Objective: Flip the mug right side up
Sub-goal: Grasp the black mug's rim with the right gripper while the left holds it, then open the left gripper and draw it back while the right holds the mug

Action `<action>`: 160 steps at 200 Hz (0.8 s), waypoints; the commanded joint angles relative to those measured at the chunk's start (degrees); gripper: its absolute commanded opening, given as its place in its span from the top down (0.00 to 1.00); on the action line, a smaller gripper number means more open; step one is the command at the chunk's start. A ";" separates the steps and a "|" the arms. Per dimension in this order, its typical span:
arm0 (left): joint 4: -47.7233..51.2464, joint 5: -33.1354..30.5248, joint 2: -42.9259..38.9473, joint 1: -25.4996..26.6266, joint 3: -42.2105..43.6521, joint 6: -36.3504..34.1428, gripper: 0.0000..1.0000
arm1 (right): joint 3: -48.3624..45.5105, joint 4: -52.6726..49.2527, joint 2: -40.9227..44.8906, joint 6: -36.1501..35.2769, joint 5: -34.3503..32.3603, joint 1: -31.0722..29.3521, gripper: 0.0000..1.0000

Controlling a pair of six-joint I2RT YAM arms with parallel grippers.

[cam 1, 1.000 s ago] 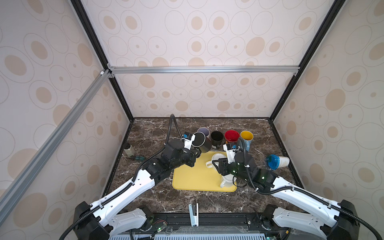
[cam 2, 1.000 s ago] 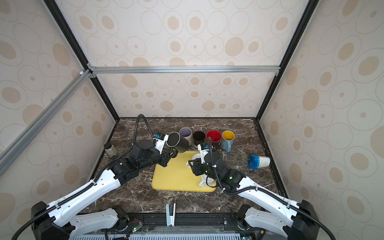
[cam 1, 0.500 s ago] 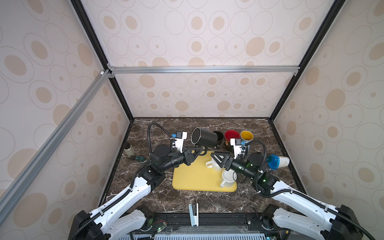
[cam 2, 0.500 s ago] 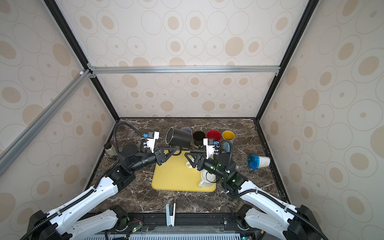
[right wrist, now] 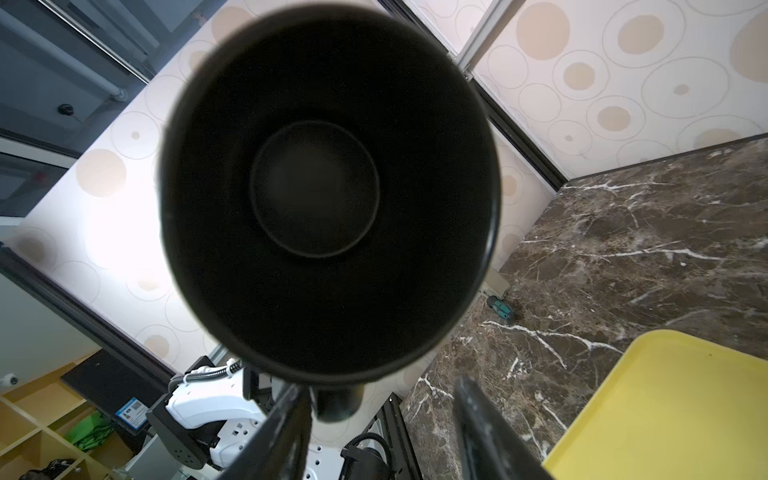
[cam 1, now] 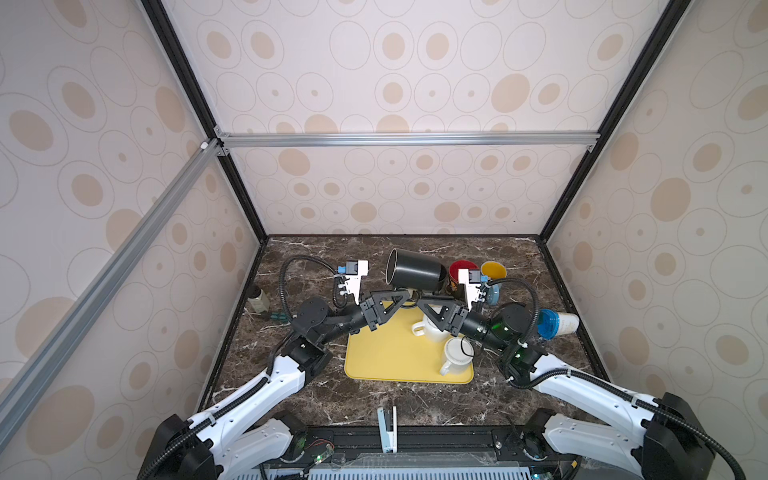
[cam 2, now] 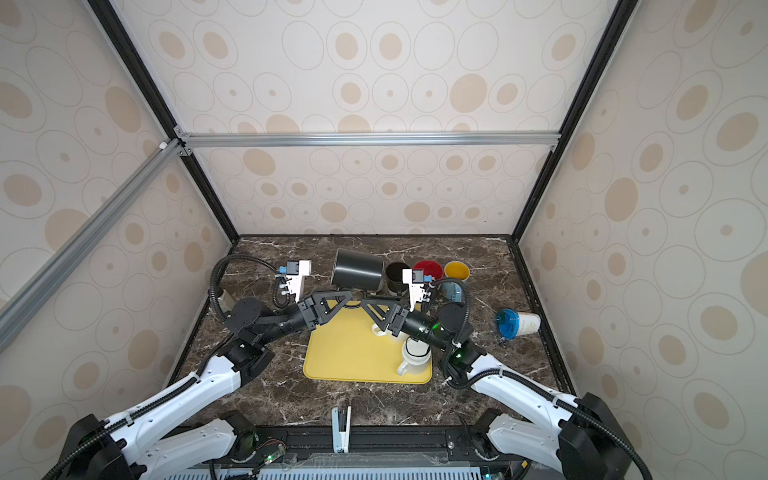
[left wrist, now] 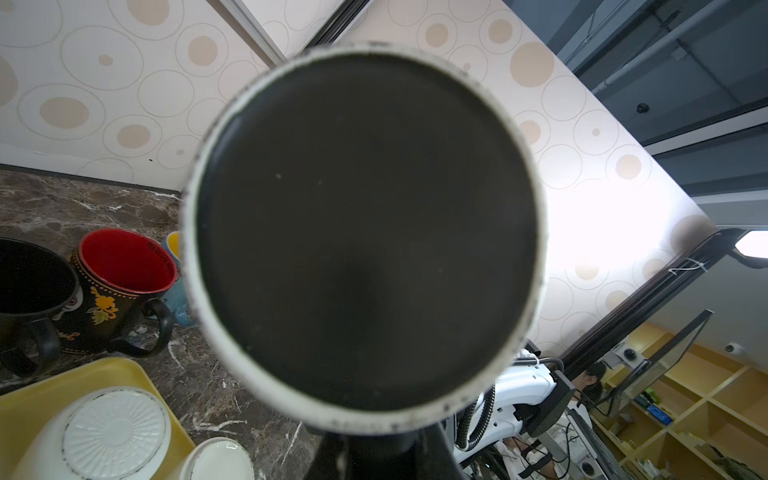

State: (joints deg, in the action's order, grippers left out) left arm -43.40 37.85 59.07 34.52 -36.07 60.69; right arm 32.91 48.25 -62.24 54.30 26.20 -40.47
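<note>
The black mug (cam 1: 415,272) hangs on its side above the back edge of the yellow tray (cam 1: 386,357) in both top views. My left gripper (cam 1: 405,297) comes from the left and is shut on the mug's handle underneath. The left wrist view is filled by the mug's (left wrist: 365,232) dark base with its pale ring, above the left gripper (left wrist: 374,440). My right gripper (cam 1: 419,301) meets it from the right. In the right wrist view the mug's (right wrist: 328,187) open mouth faces the camera. The right gripper (right wrist: 380,384) is open, and the handle stub sits beside one finger.
Two white mugs (cam 1: 432,328) (cam 1: 457,357) stand upside down on the tray. A dark mug (cam 2: 397,274), a red-lined mug (cam 1: 461,268) and a yellow-lined mug (cam 1: 492,270) line the back. A blue-lidded cup (cam 1: 557,322) lies at the right, a small bottle (cam 1: 257,299) at the left.
My left gripper has lifted the black mug from near the back row and turned it onto its side. My right gripper rose from the tray to the handle and its jaws widened.
</note>
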 commanded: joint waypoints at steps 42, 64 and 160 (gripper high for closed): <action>-13.86 1.13 0.34 -0.38 0.26 4.61 1.00 | 3.34 7.56 -2.87 3.26 2.20 0.13 0.47; -14.68 1.15 0.56 -0.38 0.44 5.21 1.00 | 4.16 8.36 -3.62 3.45 2.31 0.15 0.50; -19.59 2.32 2.32 -0.26 1.96 8.11 1.00 | 7.15 12.18 -7.27 5.42 1.75 0.13 0.57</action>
State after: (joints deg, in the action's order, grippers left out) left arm -55.40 38.11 61.71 34.44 -33.17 67.55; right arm 37.41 55.81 -68.95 58.30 27.88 -40.45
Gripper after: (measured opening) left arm 0.174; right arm 0.443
